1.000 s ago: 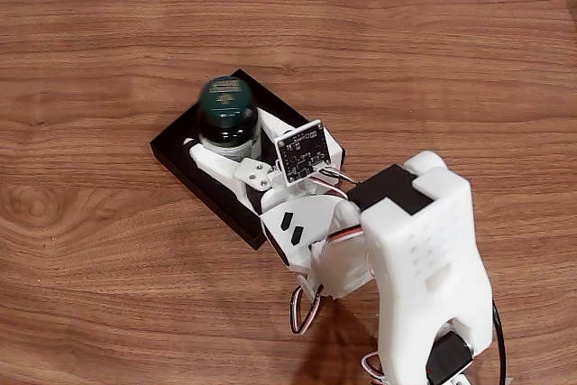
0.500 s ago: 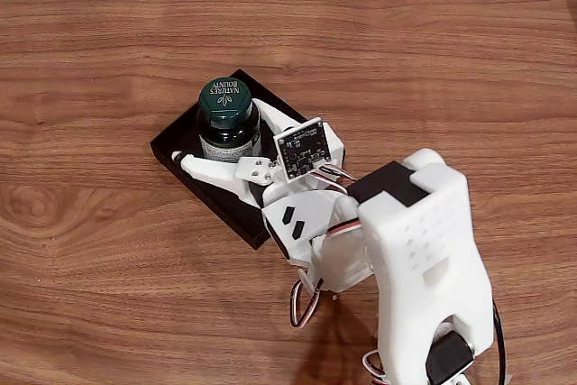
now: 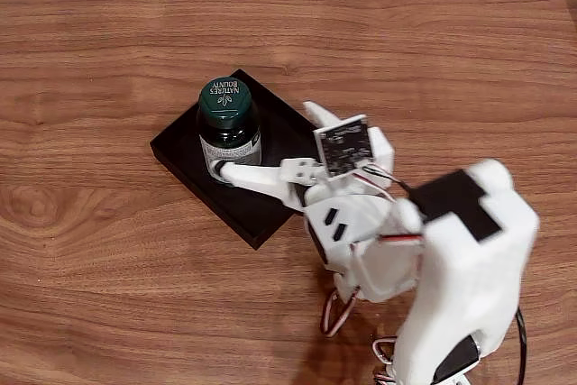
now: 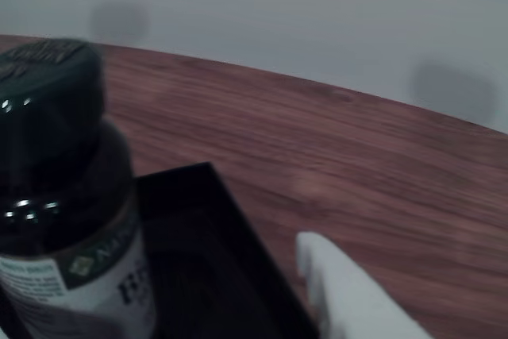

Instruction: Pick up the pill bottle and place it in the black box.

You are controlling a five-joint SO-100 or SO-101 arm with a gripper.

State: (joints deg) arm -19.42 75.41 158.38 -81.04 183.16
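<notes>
The pill bottle [image 3: 228, 128], dark glass with a dark-green cap and a pale label, stands upright in the far left part of the black box [image 3: 270, 196] in the fixed view. My gripper [image 3: 266, 140] is open just right of the bottle, holding nothing. Its long lower finger [image 3: 257, 178] reaches to the bottle's base, and I cannot tell if it touches. The other finger [image 3: 317, 114] points away over the box's right edge. In the wrist view the bottle [image 4: 63, 196] looms at the left inside the box [image 4: 214, 267], with one white fingertip [image 4: 337, 287] at the bottom.
The box lies on a brown wooden table [image 3: 433, 60] with a curved far edge. The white arm body [image 3: 451, 268] covers the lower right of the fixed view, with loose wires [image 3: 338, 313] below it.
The jaws have opened and let go of the bottle, which stays upright in the box. The arm has drawn back toward the right of the fixed view.
</notes>
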